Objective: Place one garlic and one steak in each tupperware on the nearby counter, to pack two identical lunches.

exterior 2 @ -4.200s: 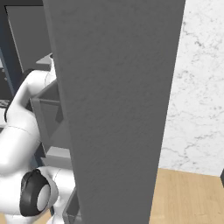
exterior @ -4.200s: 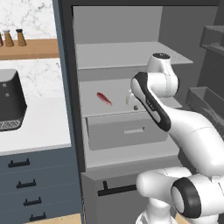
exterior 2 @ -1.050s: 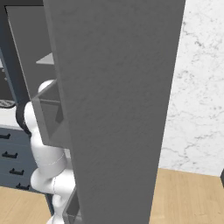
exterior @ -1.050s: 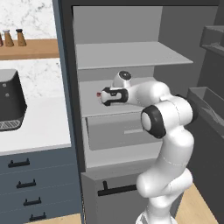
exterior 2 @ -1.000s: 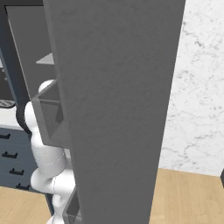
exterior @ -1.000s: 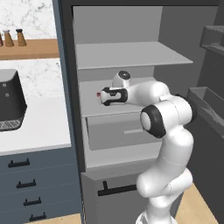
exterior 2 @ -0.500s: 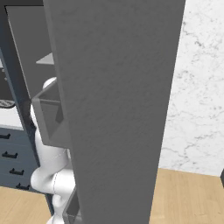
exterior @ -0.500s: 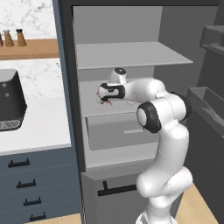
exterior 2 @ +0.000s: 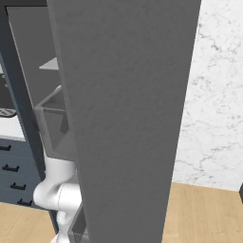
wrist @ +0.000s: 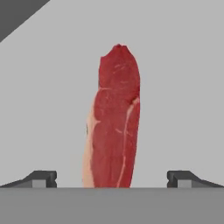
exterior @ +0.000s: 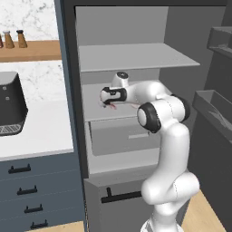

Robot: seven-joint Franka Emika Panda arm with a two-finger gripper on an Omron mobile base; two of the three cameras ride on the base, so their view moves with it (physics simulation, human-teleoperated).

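Gripper (wrist: 112,179) spread wide astride steak (wrist: 113,122) (near end cut off).

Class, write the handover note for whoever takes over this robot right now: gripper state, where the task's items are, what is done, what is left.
Gripper: open, holding nothing, poised over the steak, fingertips on either side of the strip.
Steak: bright-red strip lying flat on the grey fridge shelf, not yet gripped.
Done: arm has reached into the open fridge.
Left: close on the steak, lift it out and carry it to a tupperware; second steak is partly in view on the same shelf; garlic and both containers are not in view here.
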